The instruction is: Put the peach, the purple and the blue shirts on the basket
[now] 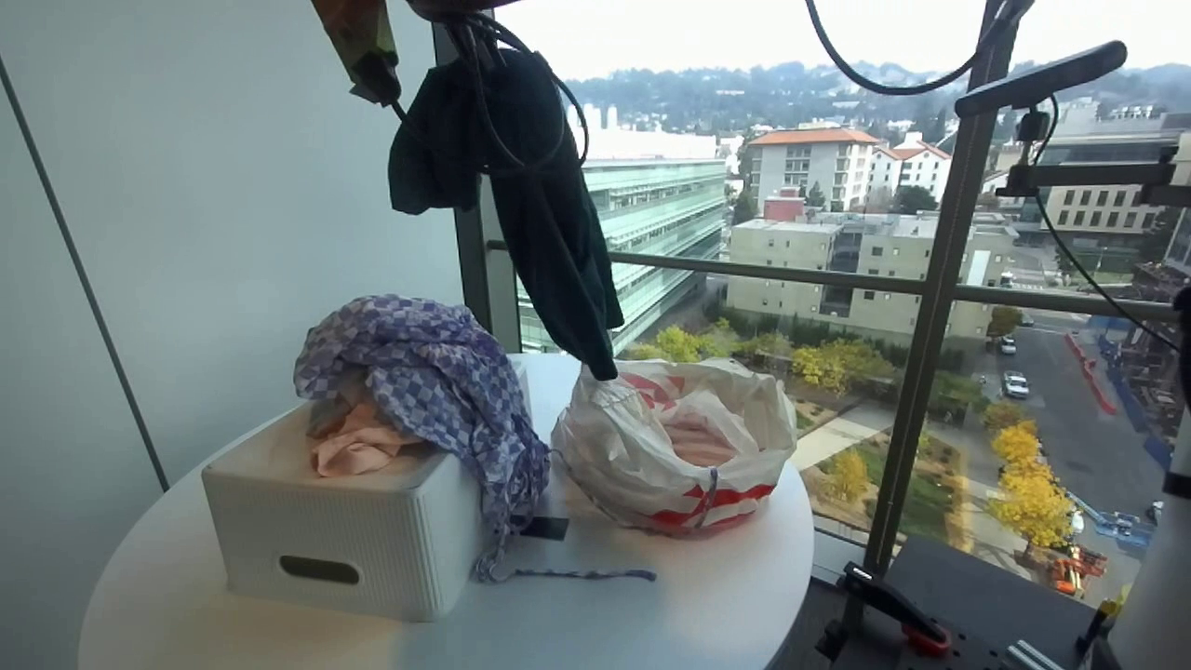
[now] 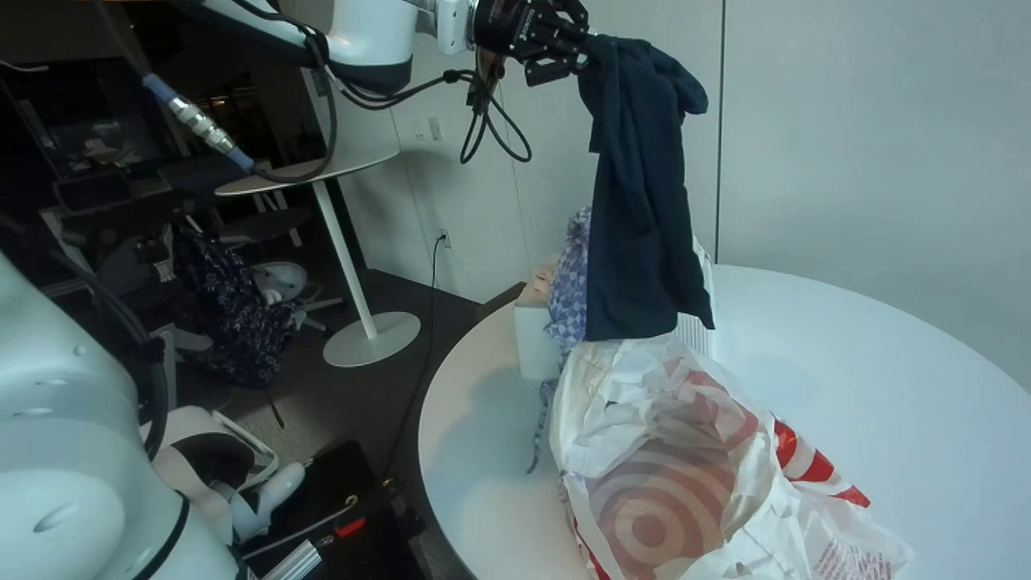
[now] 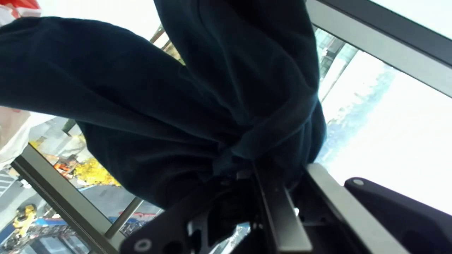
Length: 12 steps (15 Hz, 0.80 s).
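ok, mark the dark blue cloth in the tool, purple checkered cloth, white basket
Dark blue cloth (image 2: pixel 640 201): in an exterior view, middle of its hanging length.
Purple checkered cloth (image 1: pixel 433 386): in an exterior view, its middle folds.
White basket (image 1: pixel 330 523): in an exterior view, its ribbed side wall.

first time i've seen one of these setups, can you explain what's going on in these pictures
The machine is a white robot arm ending in a black claw. Two pictures are taken from outside it, looking at the scene from different places; the third is taken from the wrist, looking past the claw. The claw is closed on a dark blue garment, which hangs down from it. Below is a round white table. On it stands a white box, with a purple checked cloth and a peach cloth heaped on top. Beside the box is an open plastic bag, white with red markings. The garment's lower end is near the bag; whether they touch, I cannot tell.
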Tool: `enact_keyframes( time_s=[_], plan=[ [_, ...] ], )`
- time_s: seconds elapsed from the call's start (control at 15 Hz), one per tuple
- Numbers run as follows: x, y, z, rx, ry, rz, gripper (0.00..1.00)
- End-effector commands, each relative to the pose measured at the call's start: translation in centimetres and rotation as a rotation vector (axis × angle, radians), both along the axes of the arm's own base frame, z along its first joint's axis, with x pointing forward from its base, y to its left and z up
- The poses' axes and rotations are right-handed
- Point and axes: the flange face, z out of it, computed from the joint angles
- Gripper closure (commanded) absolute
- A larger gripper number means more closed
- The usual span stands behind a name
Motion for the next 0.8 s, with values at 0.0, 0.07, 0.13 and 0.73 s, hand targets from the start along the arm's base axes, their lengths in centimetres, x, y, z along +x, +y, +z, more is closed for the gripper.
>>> enact_keyframes(
  time_s=[0.0,0.07,0.13,0.73],
  plan=[
    [3.2,3.4,2.1,-0.037,-0.111,0.154,0.9],
    [3.7,5.5,2.0,-0.017,-0.123,0.209,0.9],
    [4.8,6.5,1.8,0.006,-0.13,0.26,0.9],
    [14.9,7.5,-13.6,0.261,0.055,0.472,0.9]
  ],
)
